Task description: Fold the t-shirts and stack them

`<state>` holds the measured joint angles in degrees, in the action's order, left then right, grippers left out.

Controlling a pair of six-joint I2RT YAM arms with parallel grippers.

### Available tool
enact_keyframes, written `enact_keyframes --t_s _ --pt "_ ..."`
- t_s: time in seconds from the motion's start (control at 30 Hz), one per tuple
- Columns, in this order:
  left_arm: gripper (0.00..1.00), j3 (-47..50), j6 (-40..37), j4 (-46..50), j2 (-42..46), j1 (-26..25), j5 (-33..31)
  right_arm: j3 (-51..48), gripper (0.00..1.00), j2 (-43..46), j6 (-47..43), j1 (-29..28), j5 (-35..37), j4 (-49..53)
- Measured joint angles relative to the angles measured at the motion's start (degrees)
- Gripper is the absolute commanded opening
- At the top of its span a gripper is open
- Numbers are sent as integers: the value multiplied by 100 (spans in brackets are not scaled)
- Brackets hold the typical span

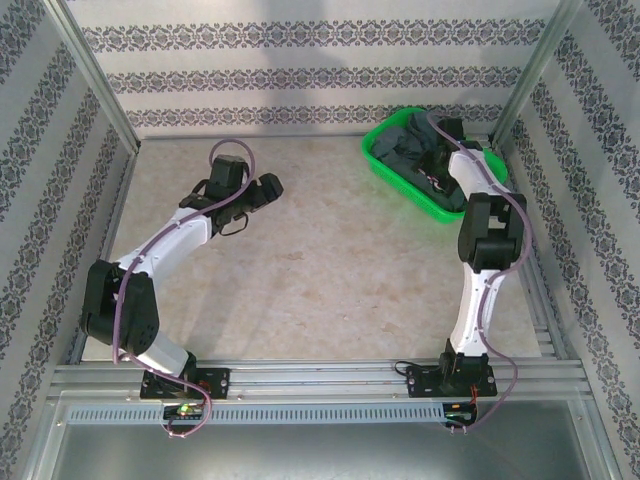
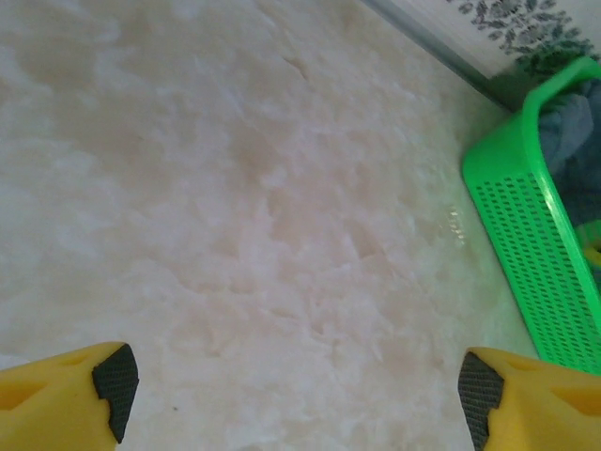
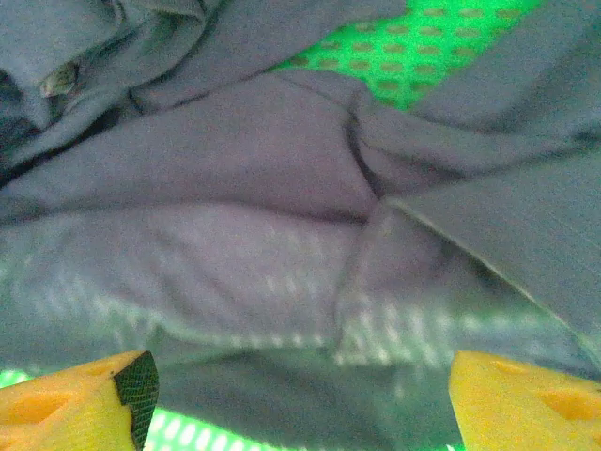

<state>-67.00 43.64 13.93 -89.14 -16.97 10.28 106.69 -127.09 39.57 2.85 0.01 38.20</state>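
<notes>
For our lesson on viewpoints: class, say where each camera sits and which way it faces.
Top external: above, behind the bases, looking down on the table, both arms, basket.
Left wrist: on the left gripper, facing down at table; yellow fingertips show.
Right wrist: over the basket, facing t-shirts; right gripper shows.
All share the basket.

- Dark slate-grey soft cloth t-shirts (image 3: 282, 169): matt, creased, limp fabric, thin enough for mesh to show through.
- Bright green plastic mesh basket (image 2: 526, 254): glossy, perforated wall.
- Pale beige marbled table top (image 2: 235, 188): smooth, faint sheen.
- Silver metal frame rails (image 1: 320, 372): smooth, dull shine.
</notes>
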Motion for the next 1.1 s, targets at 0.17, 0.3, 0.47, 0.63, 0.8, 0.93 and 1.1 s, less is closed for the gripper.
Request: enact_keyframes --t_s 0.17,0.3,0.47,0.63,0.8,0.93,1.1 --pt "80 2 144 -50 0 -92 199 621 68 -660 122 -90 81 378" --pt "73 2 247 -164 7 -118 358 975 21 -988 234 -114 70 627" --pt "68 11 334 -289 101 -140 452 1248 0 -1049 247 -107 -57 612" --pt "66 24 365 -334 214 -142 470 1152 0 -588 109 -111 -52 310" --pt "64 55 417 -391 225 -140 468 1185 0 535 17 -116 -103 -92" --pt "64 55 442 -409 225 -140 424 1626 0 1331 -79 -186 -225 -420" --pt "64 55 444 -404 225 -140 195 2253 0 1989 -348 -573 -297 -728"
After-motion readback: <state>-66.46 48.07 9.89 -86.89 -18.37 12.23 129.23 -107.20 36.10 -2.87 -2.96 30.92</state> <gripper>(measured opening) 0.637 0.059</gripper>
